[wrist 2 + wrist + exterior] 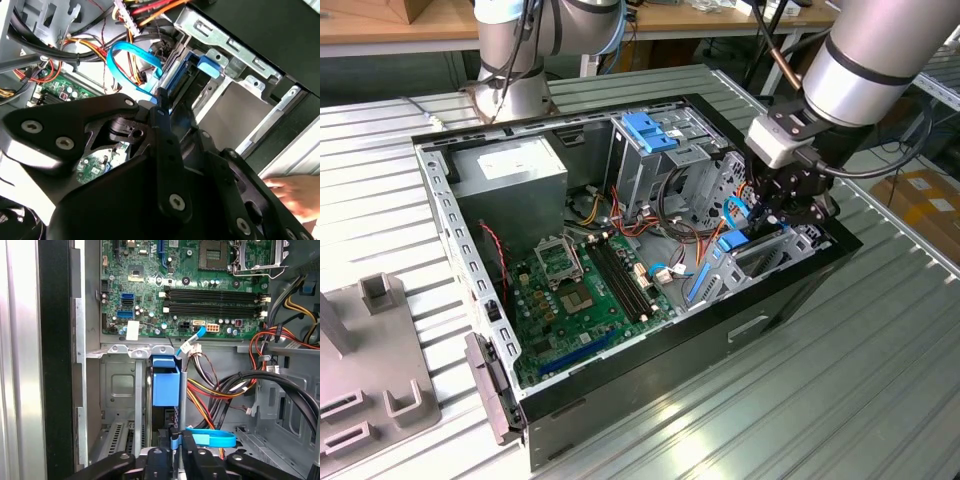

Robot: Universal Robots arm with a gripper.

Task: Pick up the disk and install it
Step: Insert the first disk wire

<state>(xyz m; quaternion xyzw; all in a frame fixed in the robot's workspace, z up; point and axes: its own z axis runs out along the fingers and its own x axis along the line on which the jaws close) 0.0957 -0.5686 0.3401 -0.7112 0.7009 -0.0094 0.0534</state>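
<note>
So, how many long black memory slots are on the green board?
4 memory slots, side by side on the motherboard, beside the processor socket. None looks hidden.

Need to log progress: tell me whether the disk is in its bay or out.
Partly in: the disk stands on edge in the bay, gripper at its top.

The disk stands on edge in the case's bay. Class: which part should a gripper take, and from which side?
Take the disk by its exposed blue-railed edge, pinching across its thin faces, from the case's open side. Bay walls and cables block the other sides. The gripper is not gripping it so now.
</note>
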